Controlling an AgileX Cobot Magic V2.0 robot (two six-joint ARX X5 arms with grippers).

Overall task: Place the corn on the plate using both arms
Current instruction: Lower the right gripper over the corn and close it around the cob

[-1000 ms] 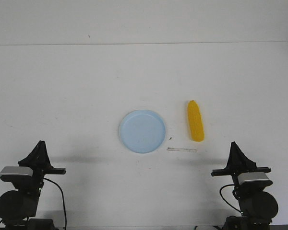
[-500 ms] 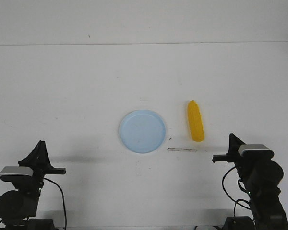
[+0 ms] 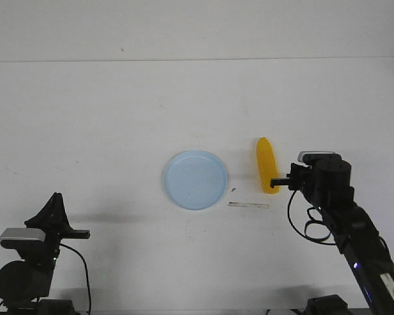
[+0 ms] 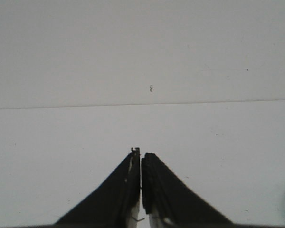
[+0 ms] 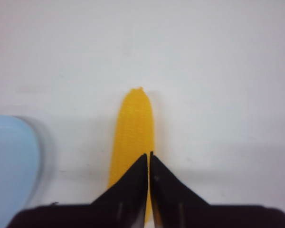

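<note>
Tools: right tool (image 5: 148,159) closed above corn (image 5: 133,128), left tool (image 4: 140,154) closed, empty.

Bright, even, diffuse lighting in all three views; white counter (image 3: 118,118) near overexposure, no hard glare. Front view sharp; soft faint shadows run toward 3 o'clock from left arm base. Right wrist view soft: corn (image 5: 133,133) slightly blurred, plate (image 5: 12,166) edge at 8 o'clock smeared. Left wrist view grainy, low contrast, gripper (image 4: 141,156) silhouetted black.
</note>
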